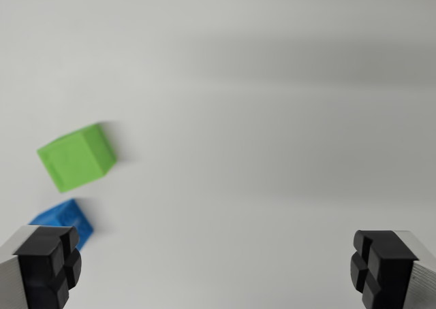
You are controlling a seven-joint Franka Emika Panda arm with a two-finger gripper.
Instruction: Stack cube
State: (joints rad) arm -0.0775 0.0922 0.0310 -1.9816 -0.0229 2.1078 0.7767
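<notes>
Plain white tabletop [272, 118], matte, soft grey shadow bands — a green and a blue cube on it

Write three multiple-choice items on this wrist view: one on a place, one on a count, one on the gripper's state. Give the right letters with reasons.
1. Where does the green cube lie relative to the blue cube?
A. Above it in the picture, apart from it
B. Stacked on top of it
C. At the wrist view's far right

2. How many cubes show on the white table?
A. One
B. Two
C. Four

3. How does the gripper stand?
A. Shut on the green cube
B. Shut on the blue cube
C. Open, holding nothing

Answers:
1. A: the green cube sits higher in the wrist view's left, with bare table between the two.
2. B: only one green and one blue cube are seen.
3. C: the black fingertips stand wide apart at the lower corners, with bare table between them.
</notes>
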